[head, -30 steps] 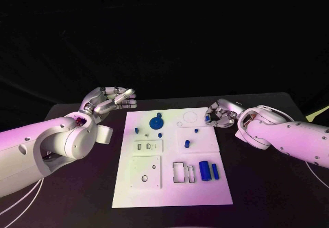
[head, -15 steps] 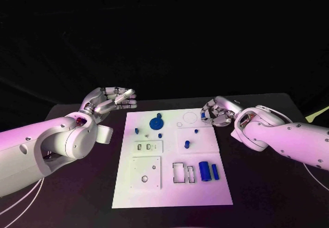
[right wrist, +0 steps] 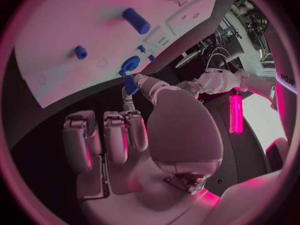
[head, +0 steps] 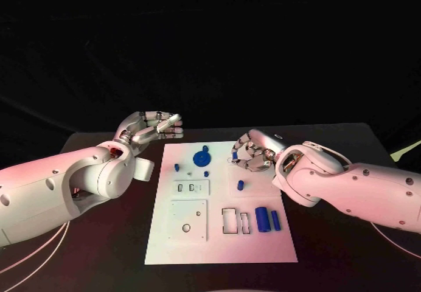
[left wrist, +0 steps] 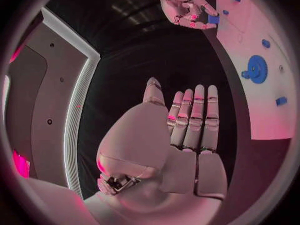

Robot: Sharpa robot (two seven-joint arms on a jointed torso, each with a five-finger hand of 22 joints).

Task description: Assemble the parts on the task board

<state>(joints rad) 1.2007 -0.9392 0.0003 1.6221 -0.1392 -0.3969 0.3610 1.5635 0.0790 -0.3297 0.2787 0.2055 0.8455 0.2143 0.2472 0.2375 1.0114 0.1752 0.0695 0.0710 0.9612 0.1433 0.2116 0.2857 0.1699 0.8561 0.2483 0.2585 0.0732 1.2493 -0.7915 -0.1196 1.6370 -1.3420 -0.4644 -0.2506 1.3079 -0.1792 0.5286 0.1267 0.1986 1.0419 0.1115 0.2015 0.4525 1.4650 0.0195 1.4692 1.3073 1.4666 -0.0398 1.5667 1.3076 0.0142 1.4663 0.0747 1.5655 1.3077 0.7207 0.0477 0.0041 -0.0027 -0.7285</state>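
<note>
Right robot hand: my right robot hand (head: 251, 154) hangs over the far right part of the task board (head: 219, 243), fingers curled, pinching a small blue part (head: 235, 156) between thumb and a fingertip. The left wrist view shows the same grip, the small blue part (left wrist: 214, 19) at the fingertips of that hand (left wrist: 184, 5); in the right wrist view the part (right wrist: 130, 84) sits at my fingertip.

Left robot hand: my left robot hand (head: 151, 128) is raised off the far left corner of the board, over the black counter (head: 105, 243). It holds nothing. In the left wrist view its fingers (left wrist: 195, 116) lie straight and side by side, the thumb beside them.

Task board: a white plate lying flat in the middle of the counter, between my two arms.

Blue gear: the blue gear (head: 201, 159) sits on the far part of the board, left of centre, with a small blue peg (head: 204, 147) just beyond it.

Small pegs: one blue peg (head: 176, 166) stands near the board's left edge, another (head: 206, 173) just nearer than the gear, and one (head: 240, 184) right of centre, nearer than my right robot hand.

Cylinders: two blue cylinders lie side by side on the near right part of the board, the thick one (head: 261, 219) left of the thin one (head: 275, 220), next to open rectangular slots (head: 229, 221).
</note>
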